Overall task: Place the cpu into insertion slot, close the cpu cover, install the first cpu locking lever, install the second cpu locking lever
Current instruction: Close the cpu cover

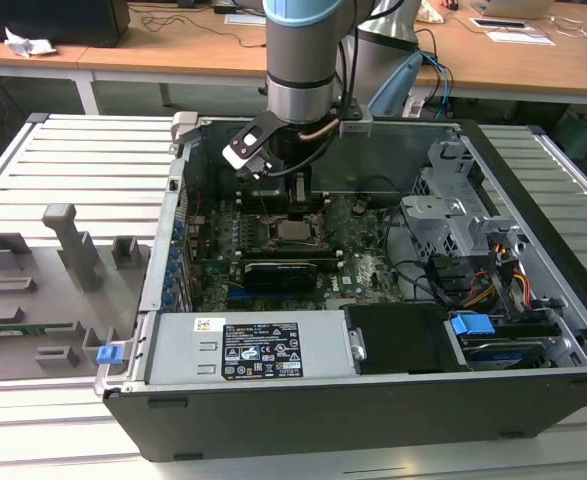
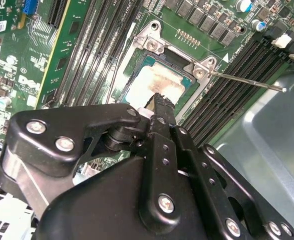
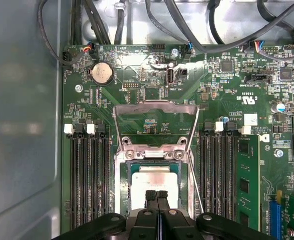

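Gripper with fingers pressed together, tip to tip, nothing pinched between them. Pointed straight down in the exterior view, inside an open computer case.

Directly under the tips: the cpu, pale face up, lying flat in the slot. In the second wrist view, tips at the near edge of the cpu, right at its face; contact or a hair's gap, impossible to tell.

Just beyond the cpu from the gripper: the cover, swung open and back off the slot, with green board seen through its window. Hinge end of the cover beside the far edge of the slot.

Beside the gripper, along one flank of the slot: a thin wire lever, unlatched, angling up and away from the board in the second wrist view.

On both sides of the slot, flanking the gripper: rows of long black memory slots.
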`<state>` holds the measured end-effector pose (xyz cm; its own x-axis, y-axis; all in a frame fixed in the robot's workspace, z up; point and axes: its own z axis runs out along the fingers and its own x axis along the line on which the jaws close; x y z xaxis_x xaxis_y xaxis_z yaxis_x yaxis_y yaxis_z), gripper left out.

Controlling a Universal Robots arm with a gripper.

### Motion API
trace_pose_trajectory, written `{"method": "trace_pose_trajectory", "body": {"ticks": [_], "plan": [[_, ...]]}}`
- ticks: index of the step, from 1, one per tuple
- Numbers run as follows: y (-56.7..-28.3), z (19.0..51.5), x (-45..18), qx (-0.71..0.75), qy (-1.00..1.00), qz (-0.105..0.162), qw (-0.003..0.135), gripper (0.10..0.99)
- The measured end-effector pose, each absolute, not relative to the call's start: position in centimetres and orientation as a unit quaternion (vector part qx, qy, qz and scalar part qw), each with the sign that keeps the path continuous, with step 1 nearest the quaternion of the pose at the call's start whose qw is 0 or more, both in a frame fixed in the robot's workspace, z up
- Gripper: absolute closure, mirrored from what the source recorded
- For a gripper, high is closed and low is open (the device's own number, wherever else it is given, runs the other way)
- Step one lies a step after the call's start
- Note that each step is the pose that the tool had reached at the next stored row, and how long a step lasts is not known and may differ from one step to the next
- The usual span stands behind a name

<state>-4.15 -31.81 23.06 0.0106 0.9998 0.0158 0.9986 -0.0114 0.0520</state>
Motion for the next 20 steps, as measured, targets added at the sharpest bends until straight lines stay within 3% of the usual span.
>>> {"method": "trace_pose_trajectory", "body": {"ticks": [20], "plan": [[-31.81,23.94,-4.15,0.711,0.703,0.024,0.013,0.98]]}}
